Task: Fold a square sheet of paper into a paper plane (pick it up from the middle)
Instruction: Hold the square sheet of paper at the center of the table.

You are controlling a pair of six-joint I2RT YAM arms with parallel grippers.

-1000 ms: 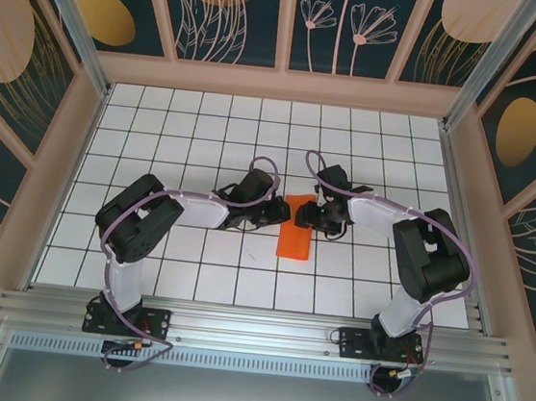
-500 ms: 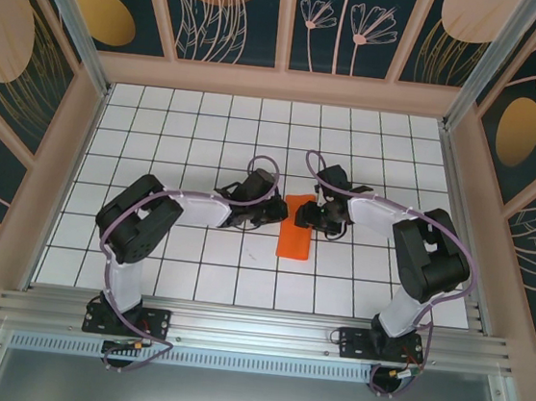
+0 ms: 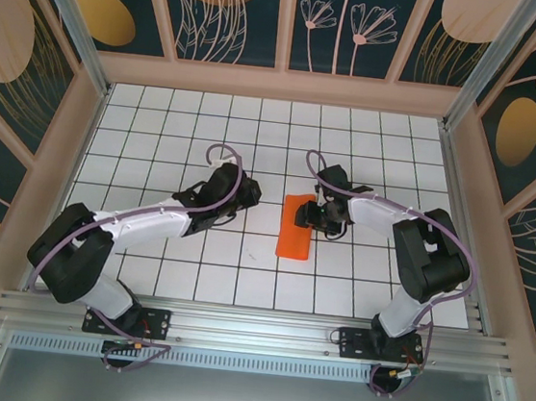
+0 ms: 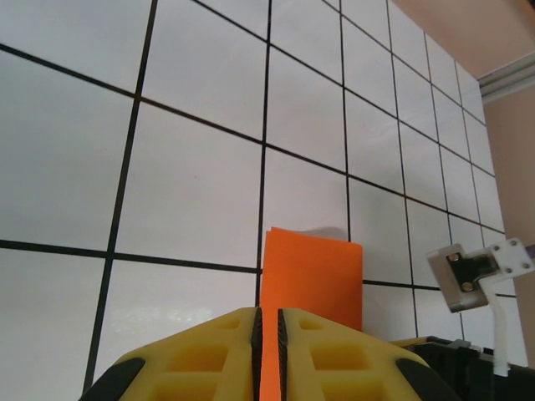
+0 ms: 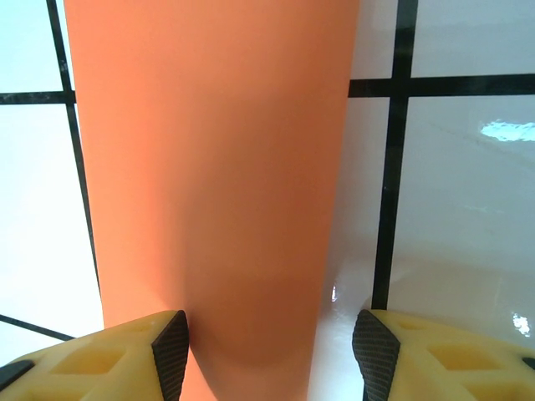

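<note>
The square sheet of paper (image 3: 293, 236) lies flat on the white tiles as a narrow orange strip, creased lengthwise. My right gripper (image 3: 308, 215) stands open over the middle of its right edge. In the right wrist view the paper (image 5: 209, 167) runs between the jaws of the right gripper (image 5: 271, 327); the left pad sits at its edge and the right pad over bare tile. My left gripper (image 3: 251, 199) hangs about a tile to the left of the strip, shut and holding nothing. In its wrist view, beyond the left gripper (image 4: 269, 312), the paper (image 4: 316, 271) shows through the slit.
The white grid table (image 3: 160, 130) is boxed in by pink frame walls, with an aluminium rail (image 3: 253, 330) along the near edge. A white bracket with a cable (image 4: 478, 269) on the right arm stands just right of the paper.
My left gripper has drawn back leftward off the paper's edge, and its arm has swung low to the left. The paper and the right gripper have stayed put.
</note>
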